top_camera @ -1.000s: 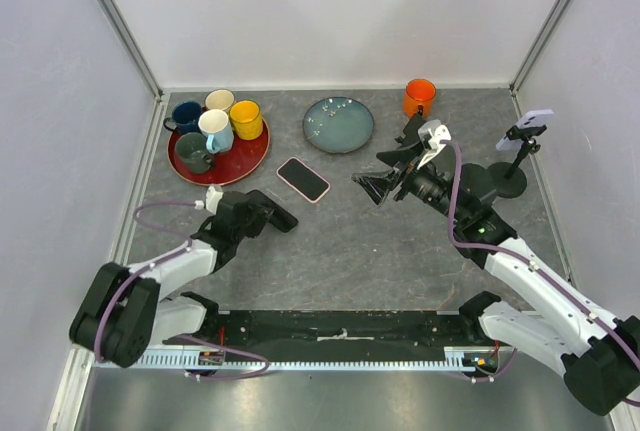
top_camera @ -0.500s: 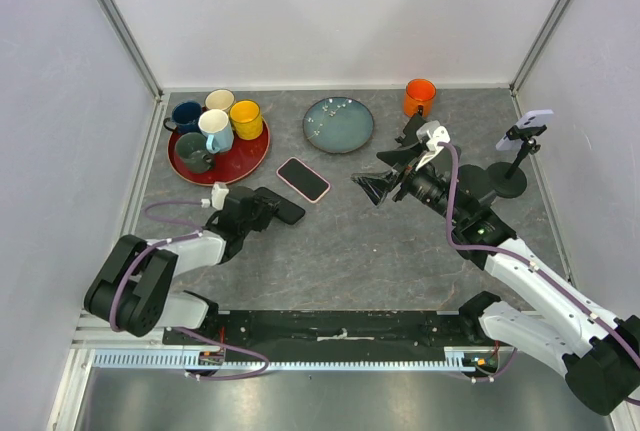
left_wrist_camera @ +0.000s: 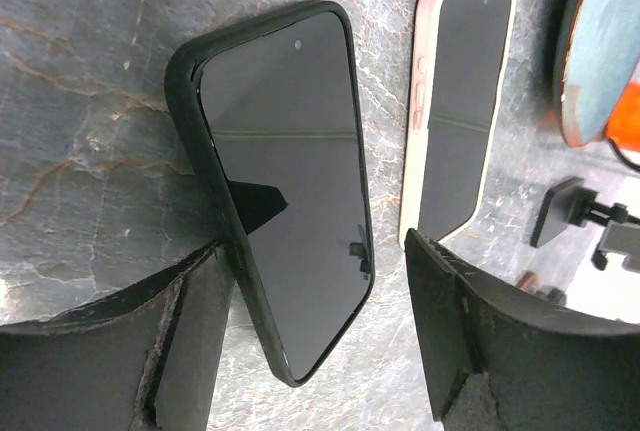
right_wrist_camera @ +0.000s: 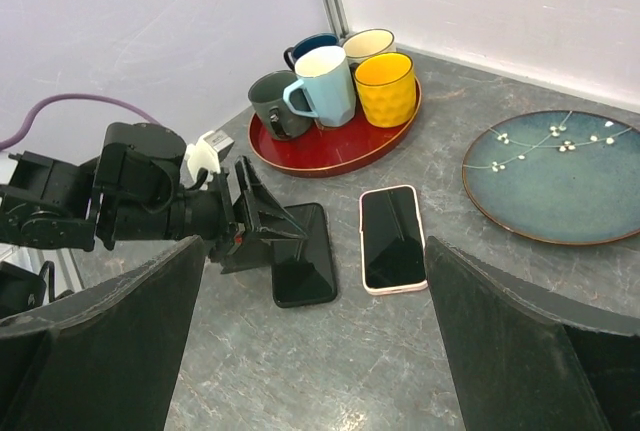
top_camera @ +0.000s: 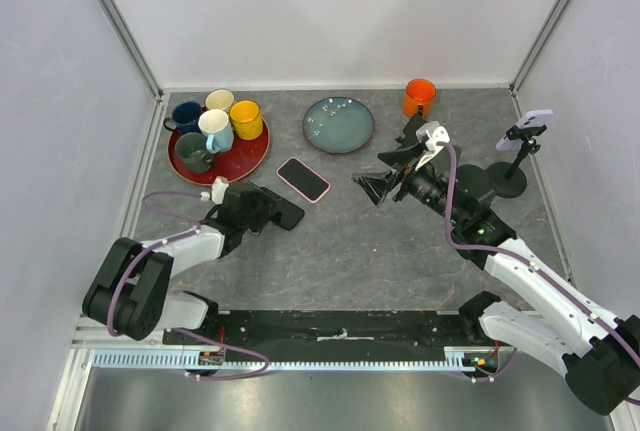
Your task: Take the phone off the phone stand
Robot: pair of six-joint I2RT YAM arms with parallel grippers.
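The black phone (left_wrist_camera: 285,201) lay on the surface just beside a pink phone (left_wrist_camera: 455,111), well apart from the stand (top_camera: 511,183) on the right. The left hand (left_wrist_camera: 312,263) straddled it with fingers parted, not gripping. The right hand (right_wrist_camera: 315,247) hung wide and held nothing.

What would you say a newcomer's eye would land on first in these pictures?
The red tray of coloured mugs at the far left, and the orange mug at the back. Next, the black phone lying flat between the left gripper's open fingers, a pink-cased phone beside it, while another phone sits clamped on the stand at the far right.
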